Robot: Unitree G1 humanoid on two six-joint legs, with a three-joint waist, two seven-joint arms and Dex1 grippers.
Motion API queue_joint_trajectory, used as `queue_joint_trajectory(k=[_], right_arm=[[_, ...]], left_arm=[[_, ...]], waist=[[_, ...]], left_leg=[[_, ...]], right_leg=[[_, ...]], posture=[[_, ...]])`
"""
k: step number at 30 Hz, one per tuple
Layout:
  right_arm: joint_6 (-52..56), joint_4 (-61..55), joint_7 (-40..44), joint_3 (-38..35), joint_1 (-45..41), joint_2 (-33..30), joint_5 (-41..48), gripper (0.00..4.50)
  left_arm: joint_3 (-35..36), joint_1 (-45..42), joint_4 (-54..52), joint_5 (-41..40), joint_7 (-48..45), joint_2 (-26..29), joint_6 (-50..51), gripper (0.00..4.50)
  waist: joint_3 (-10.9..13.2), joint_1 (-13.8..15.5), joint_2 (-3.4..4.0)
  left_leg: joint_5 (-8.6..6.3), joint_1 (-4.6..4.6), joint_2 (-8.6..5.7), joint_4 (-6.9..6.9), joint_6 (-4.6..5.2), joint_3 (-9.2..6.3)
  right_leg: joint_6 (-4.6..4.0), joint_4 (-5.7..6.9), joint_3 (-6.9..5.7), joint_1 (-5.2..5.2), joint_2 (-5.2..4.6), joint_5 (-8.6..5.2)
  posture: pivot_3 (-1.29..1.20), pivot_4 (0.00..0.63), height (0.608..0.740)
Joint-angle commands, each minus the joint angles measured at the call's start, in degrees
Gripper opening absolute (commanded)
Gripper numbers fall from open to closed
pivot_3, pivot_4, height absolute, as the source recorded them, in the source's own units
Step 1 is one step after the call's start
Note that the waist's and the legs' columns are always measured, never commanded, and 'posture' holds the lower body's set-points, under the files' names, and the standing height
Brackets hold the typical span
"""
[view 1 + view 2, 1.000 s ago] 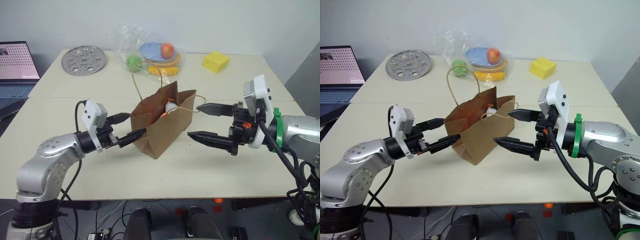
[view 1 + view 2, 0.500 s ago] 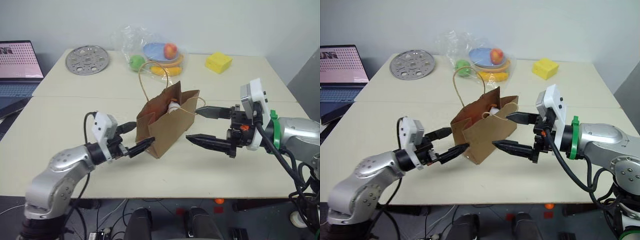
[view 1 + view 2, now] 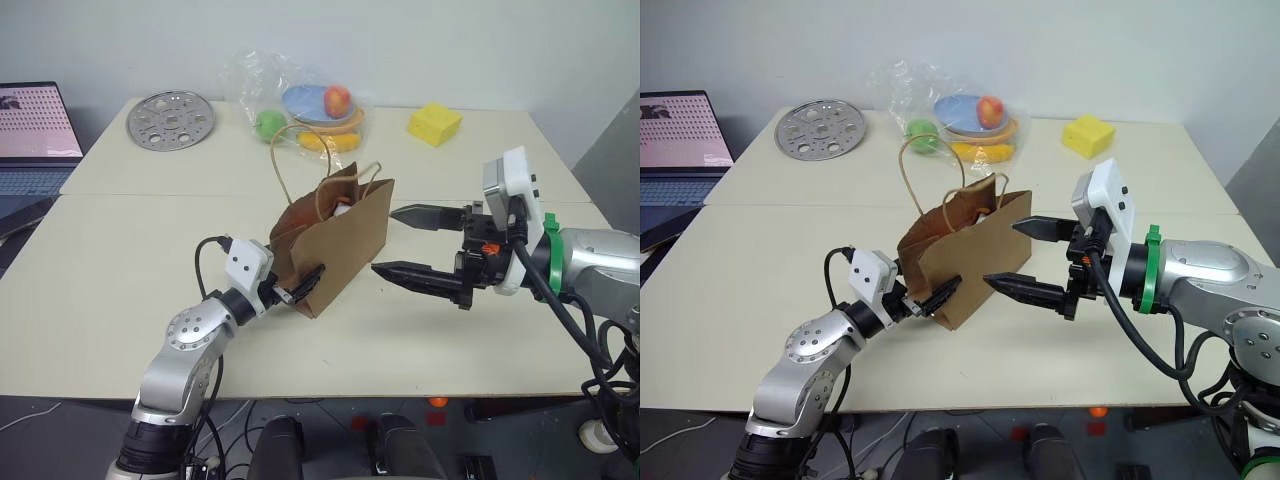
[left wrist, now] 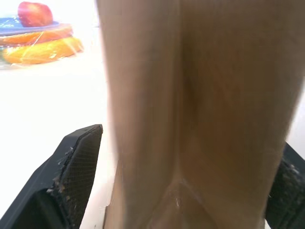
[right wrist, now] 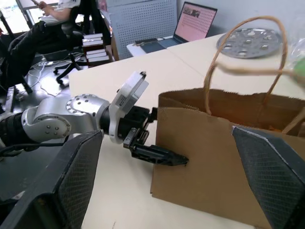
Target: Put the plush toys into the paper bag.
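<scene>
The cream-coloured tabletop (image 3: 120, 290) carries everything. Near its middle stands the brown kraft paper bag (image 3: 340, 250) with thin tan loop handles, upright, mouth open upward; this is the landmark. Inside the mouth a white plush toy (image 3: 343, 208) shows at the rim with a patch of orange plush beside it; how much of either lies deeper cannot be told.

Behind the paper bag, towards the far edge, lies a clear plastic bag of plastic fruit (image 3: 300, 105): a blue plate, a red apple, a yellow banana and a green ball show through the wrap. Left of that fruit bag, well apart from the paper bag, is a round perforated metal disc (image 3: 171, 120). Behind the paper bag and to the right sits a yellow sponge block (image 3: 434, 124). Far left of the paper bag, past the table edge, is an open laptop (image 3: 35, 135) with a pink screen.

The right gripper (image 3: 398, 243) hangs just right of the paper bag, black fingers spread wide, holding nothing and clear of the paper. The left gripper (image 3: 300, 284) is at the bag's near left corner; in the left wrist view its fingers (image 4: 76, 171) stand either side of the bag's narrow end, not visibly pressed onto it.
</scene>
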Motion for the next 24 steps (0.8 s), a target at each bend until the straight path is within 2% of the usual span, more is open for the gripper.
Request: queue_joint_trajectory(k=[1, 10, 12, 16, 20, 24], right_arm=[[-2.97, -1.36, 0.35, -0.95, -1.83, -0.38, -1.39, 4.5], [-3.94, -1.48, 2.04, -0.39, -1.87, -1.41, -2.05, 4.5], [-3.82, -1.48, 2.33, -0.34, -1.69, -1.62, -1.75, 4.5], [-4.27, -1.38, 2.71, -0.15, -0.93, -1.88, -2.94, 4.5], [-5.82, -1.41, 5.64, 0.0, 1.13, -3.9, -6.79, 4.5], [-4.6, 1.23, 6.75, -2.64, -2.24, -6.46, -5.24, 4.5]], left_arm=[[0.85, -1.12, -0.24, -0.72, -1.28, -0.09, -1.77, 3.3], [0.57, -1.62, 0.65, -0.79, -2.83, -0.83, -1.94, 0.51], [0.54, -1.97, 0.99, -0.7, -2.93, -1.1, -1.99, 0.01], [0.43, -3.42, 2.0, -0.79, -3.51, -1.29, -1.81, 0.01], [-0.91, -10.44, 5.22, -2.88, -7.55, -1.11, 1.19, 0.01], [0.29, -20.63, 13.02, -8.25, -18.67, 1.12, 3.57, 0.01]], waist=[[0.0, 0.0, 0.0], [0.0, 0.0, 0.0], [0.0, 0.0, 0.0], [0.0, 0.0, 0.0], [0.01, 0.37, -0.01], [0.01, 0.31, -0.02]], left_leg=[[0.0, 0.0, 0.0, 0.0, 0.0, 0.0], [0.0, 0.0, 0.01, 0.0, 0.0, 0.0], [0.0, 0.0, 0.01, -0.01, 0.0, 0.0], [0.0, 0.0, 0.0, 0.0, 0.0, 0.0], [0.0, -0.03, -0.05, 0.03, 0.0, -0.04], [0.01, -0.05, -0.13, 0.07, 0.01, 0.0]], right_leg=[[0.0, 0.0, 0.0, 0.0, 0.0, 0.0], [0.0, -0.01, 0.01, 0.0, -0.03, 0.0], [0.0, -0.01, 0.01, 0.0, -0.03, 0.0], [0.0, -0.01, 0.0, 0.0, -0.03, 0.0], [0.01, -0.01, -0.07, 0.02, -0.02, 0.0], [0.03, -0.02, -0.04, 0.01, 0.02, 0.02]], posture=[[0.0, 0.15, 0.74], [0.0, 0.15, 0.74], [0.0, 0.15, 0.74], [0.0, 0.15, 0.74], [0.0, 0.15, 0.74], [0.0, 0.15, 0.74]])
